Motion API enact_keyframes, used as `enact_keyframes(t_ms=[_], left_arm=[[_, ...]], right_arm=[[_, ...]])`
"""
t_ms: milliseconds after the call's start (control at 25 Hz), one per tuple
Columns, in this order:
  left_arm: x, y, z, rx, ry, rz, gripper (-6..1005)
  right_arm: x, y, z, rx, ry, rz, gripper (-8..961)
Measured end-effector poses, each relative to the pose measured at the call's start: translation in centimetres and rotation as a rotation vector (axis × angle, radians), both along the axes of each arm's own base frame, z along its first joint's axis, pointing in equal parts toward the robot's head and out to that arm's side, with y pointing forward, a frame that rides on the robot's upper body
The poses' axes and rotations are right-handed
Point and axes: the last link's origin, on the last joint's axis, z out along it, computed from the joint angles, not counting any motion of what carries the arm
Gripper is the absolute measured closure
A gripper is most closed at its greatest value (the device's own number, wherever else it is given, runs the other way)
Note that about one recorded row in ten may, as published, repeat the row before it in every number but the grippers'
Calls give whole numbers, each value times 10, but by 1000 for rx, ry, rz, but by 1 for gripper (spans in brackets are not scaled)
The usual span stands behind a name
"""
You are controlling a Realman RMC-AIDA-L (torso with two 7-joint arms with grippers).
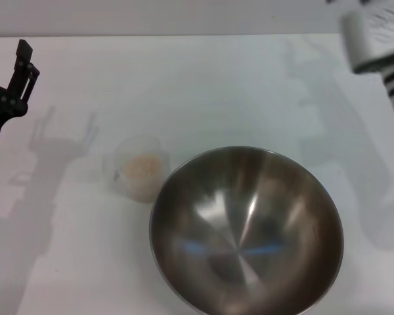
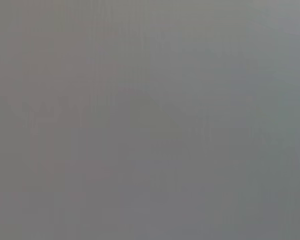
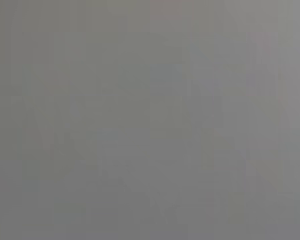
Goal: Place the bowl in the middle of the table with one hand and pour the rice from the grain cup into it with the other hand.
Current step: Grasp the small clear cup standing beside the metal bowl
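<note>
Plainly, neither arm has hold of anything yet. The left tool (image 1: 20, 69) hangs at the desk's (image 1: 203, 85) left edge, well apart from the work, and its fingers are apart. The right arm (image 1: 377, 46) shows only as a white housing at the far right; its tool is out of sight. Both wrist views show only grey.

Right of the left tool and nearer the robot stands the cup (image 1: 138, 167), upright, with rice (image 1: 142, 167) heaped inside. Just beyond it on that side sits the bowl (image 1: 246, 230), empty, its rim about touching the cup.

The bowl looks stiff and slick, probably light for its width; a pinch on the rim seems the only hold. The cup is likely light, thin-walled and easily tipped; taking it across the wall or by the handle should suit.
</note>
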Motion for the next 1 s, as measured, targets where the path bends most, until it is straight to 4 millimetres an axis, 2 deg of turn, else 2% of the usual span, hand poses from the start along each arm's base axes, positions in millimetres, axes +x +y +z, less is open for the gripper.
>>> enact_keyframes(t_ms=[80, 120, 200, 320, 360, 400, 560, 640, 720, 840, 880, 1000], left_arm=[[-1, -1, 1, 0, 8, -1, 235], [-1, -1, 1, 0, 8, -1, 235], [-8, -9, -2, -26, 37, 6, 236], [-9, -11, -3, -34, 42, 5, 236], [-14, -20, -9, -72, 69, 7, 236], [-14, -20, -9, -72, 69, 7, 237], [-26, -38, -18, -154, 96, 25, 238], [-32, -50, -23, -203, 79, 38, 238], [-34, -53, -24, -216, 79, 39, 239], [-35, -56, -26, -229, 81, 41, 239], [-37, -64, -33, -275, 95, 46, 239], [-39, -67, -38, -305, 102, 50, 240]], right_arm=[[28, -8, 10, 12, 159, 35, 545], [28, -8, 10, 12, 159, 35, 545], [78, -20, 21, -22, 344, 35, 544], [89, -24, 23, -30, 374, 29, 544], [113, -34, 30, -47, 441, 21, 544], [113, -34, 30, -47, 441, 21, 544], [147, -48, 35, -70, 476, -47, 545], [156, -49, 34, -73, 456, -91, 545], [159, -47, 34, -76, 446, -110, 545], [160, -44, 35, -73, 442, -119, 545], [160, -42, 36, -70, 441, -119, 545], [160, -40, 39, -66, 435, -116, 545]])
